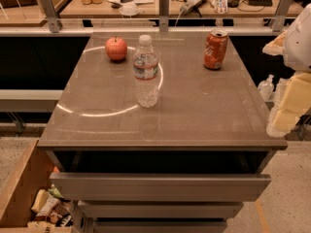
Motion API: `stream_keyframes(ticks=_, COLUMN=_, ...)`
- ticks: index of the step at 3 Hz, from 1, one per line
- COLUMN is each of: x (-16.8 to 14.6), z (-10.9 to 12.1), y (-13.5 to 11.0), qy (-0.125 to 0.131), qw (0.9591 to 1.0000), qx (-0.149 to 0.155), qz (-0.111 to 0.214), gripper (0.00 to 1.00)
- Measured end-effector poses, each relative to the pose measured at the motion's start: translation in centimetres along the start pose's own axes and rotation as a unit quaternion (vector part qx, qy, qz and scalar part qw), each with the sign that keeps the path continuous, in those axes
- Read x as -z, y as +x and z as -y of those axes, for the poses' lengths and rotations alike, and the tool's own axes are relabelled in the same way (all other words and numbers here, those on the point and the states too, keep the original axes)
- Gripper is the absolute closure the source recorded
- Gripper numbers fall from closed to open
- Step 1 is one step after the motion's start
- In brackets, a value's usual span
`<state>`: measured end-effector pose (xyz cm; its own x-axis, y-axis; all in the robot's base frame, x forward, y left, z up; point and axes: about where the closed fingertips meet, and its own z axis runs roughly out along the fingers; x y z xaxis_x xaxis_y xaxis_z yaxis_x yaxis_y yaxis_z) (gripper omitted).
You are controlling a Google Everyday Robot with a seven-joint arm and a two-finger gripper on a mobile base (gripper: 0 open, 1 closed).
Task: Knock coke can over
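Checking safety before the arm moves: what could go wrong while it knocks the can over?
The can stands upright near the table's far right corner, so a push might roll it off the edge. The gripper is at the view's right edge, beside the table; a wide sweep might also topple the bottle.

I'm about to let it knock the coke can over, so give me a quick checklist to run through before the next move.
1. Coke can upright, at the far right of the table: ok.
2. Water bottle and apple standing apart from the can: ok.
3. Gripper at the can: not ok, it hangs beside the table's right edge.
4. Nothing standing between gripper and can: ok.
5. Gripper's height against the can: cannot tell.
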<state>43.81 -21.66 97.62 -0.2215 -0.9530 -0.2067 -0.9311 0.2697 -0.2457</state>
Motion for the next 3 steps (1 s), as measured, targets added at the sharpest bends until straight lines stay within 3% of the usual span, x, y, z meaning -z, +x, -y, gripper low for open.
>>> stream_keyframes(ticks=1, x=0.0, z=0.0, y=0.0, qy=0.0, qw=1.0, qx=0.0, qz=0.0, gripper=0.0)
stream_keyframes(ticks=2, x=-0.4, z=1.5, y=0.1, qy=0.023, qw=0.9984, qx=-0.031, qz=0.042, gripper=0.0)
stream_keyframes(ticks=3, x=-2.0, z=4.5, y=1.5, qy=0.052, qw=0.9829, qx=-0.109, qz=0.139, gripper=0.0)
